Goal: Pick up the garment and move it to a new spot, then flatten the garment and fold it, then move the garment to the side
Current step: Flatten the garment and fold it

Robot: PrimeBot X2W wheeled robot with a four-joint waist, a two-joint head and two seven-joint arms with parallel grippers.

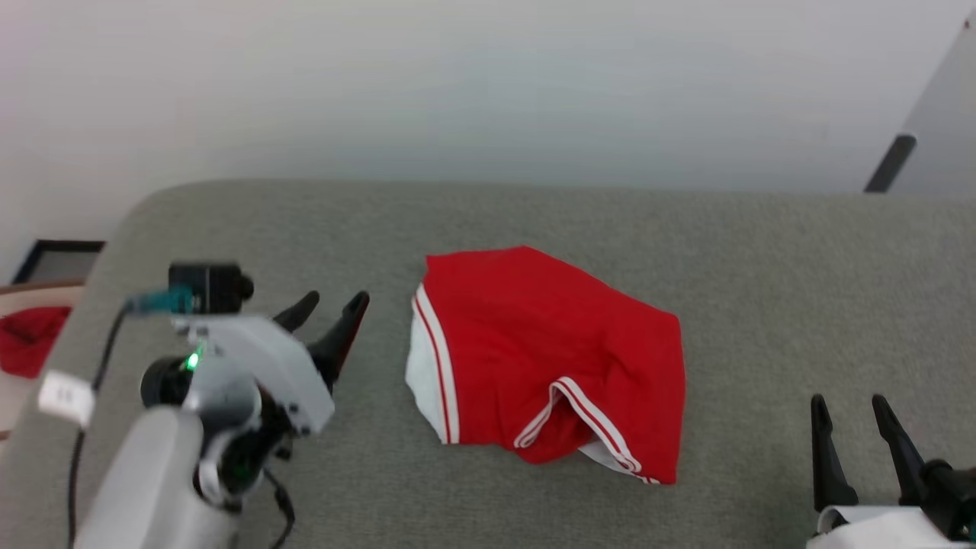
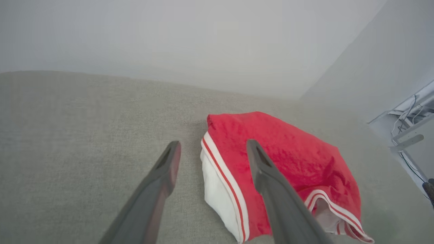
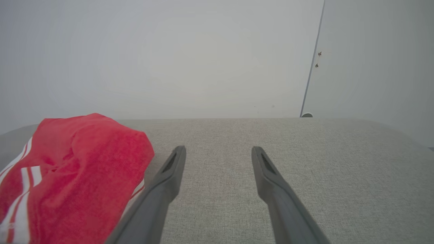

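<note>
Left gripper [image 1: 334, 302], right gripper [image 1: 848, 402] near: jaws spread, empty. Red white-trimmed jersey garment [image 1: 534, 351] looks rumpled, centre. Next: pinch edge, slide aside.

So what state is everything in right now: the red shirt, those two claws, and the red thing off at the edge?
garment: crumpled into a loose, rumpled bundle, lying on the grey padded surface, held by nothing.
left gripper: open, empty, beside the garment's white-sleeve edge, apart from it.
right gripper: open, empty, low on the garment's other side.
small red cloth: bunched up, off the padded surface at far left.
</note>
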